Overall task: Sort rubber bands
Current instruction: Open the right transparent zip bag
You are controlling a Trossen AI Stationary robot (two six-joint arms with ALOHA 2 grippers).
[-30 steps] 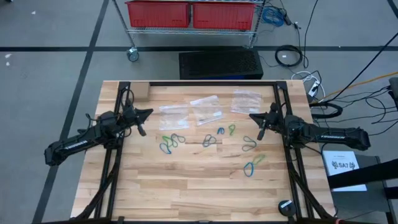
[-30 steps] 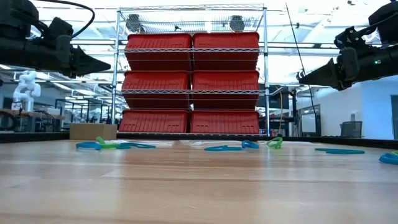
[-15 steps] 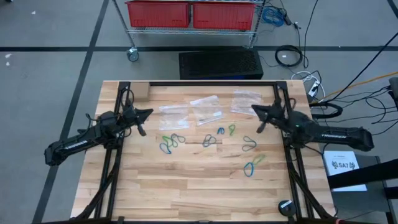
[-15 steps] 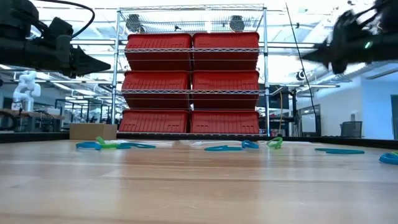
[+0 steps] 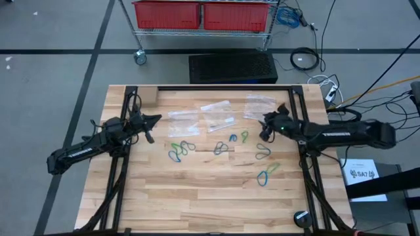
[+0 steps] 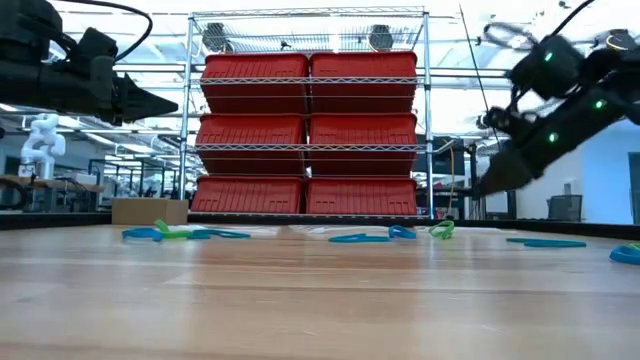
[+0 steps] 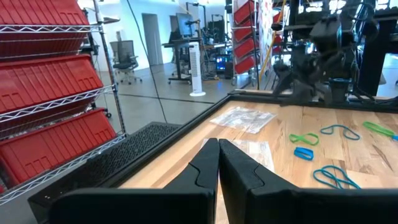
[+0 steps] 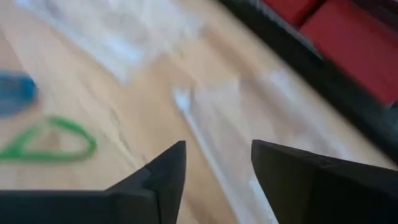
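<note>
The rubber bands lie loose on the wooden table's middle: a blue and green bunch (image 5: 180,149), a blue pair (image 5: 221,148), a green one (image 5: 244,136), dark ones (image 5: 263,151) and a blue-green pair (image 5: 267,174). In the low view they show as flat loops (image 6: 360,238). My right gripper (image 5: 264,126) (image 8: 217,162) is open and tipped nose-down above the table, right of the green band (image 8: 50,140), with nothing between its fingers. My left gripper (image 5: 156,118) (image 7: 218,155) is shut and level above the table's left part.
Clear plastic bags (image 5: 216,116) (image 5: 259,105) lie flat toward the far edge, one right below my right gripper (image 8: 224,118). A small cardboard box (image 5: 149,96) stands at the far left corner, a black round knob (image 5: 300,218) at the near right. Red bins (image 6: 305,135) fill a rack beyond the table.
My right gripper has swung out toward the table's middle and sunk toward the table, tipping from level to nose-down, and its fingers have opened. The bands and bags lie as before.
</note>
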